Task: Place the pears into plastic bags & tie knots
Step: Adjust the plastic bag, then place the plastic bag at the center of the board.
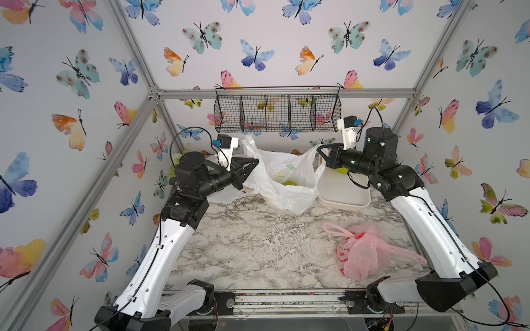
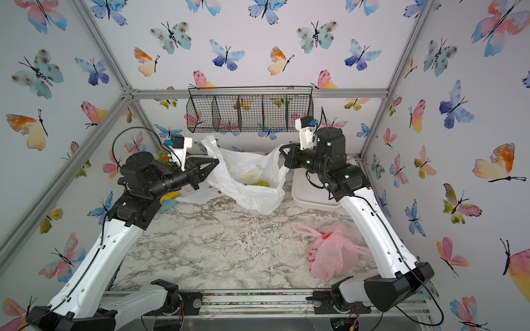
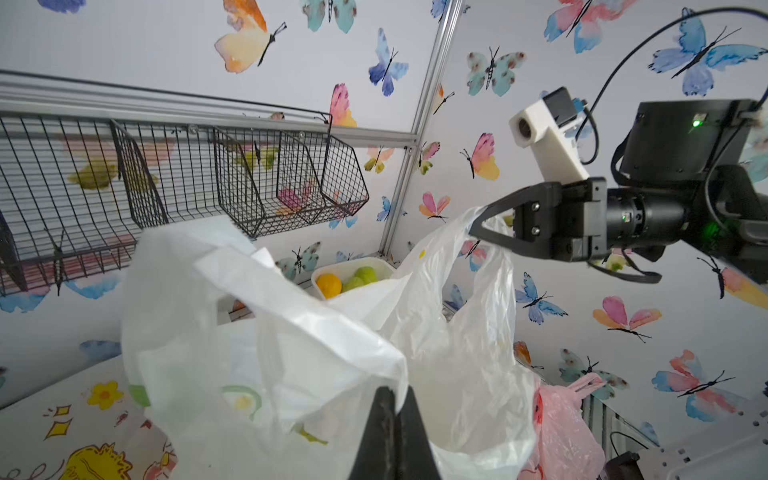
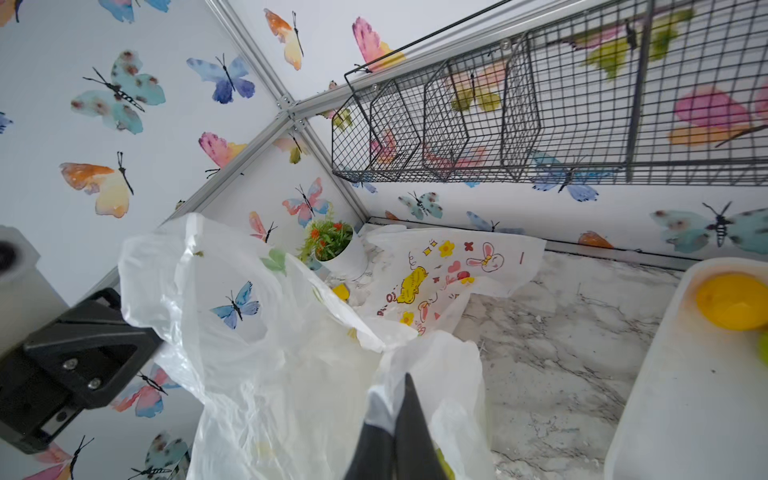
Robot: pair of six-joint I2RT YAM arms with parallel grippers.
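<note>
At the rear, left end effector, right end effector, each clenched on lemon-print bag handles, green pear inside

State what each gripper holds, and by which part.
Both hold the lemon-print bag: the left gripper is shut on its rim by one handle, the right gripper on the opposite handle, mouth spread between them.

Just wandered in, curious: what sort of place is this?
Probably a robot test booth, not a real kitchen: aluminium frame bars hold butterfly-papered walls, a left arm and right arm flank a marble-look tabletop, and a wire basket hangs behind.
</note>
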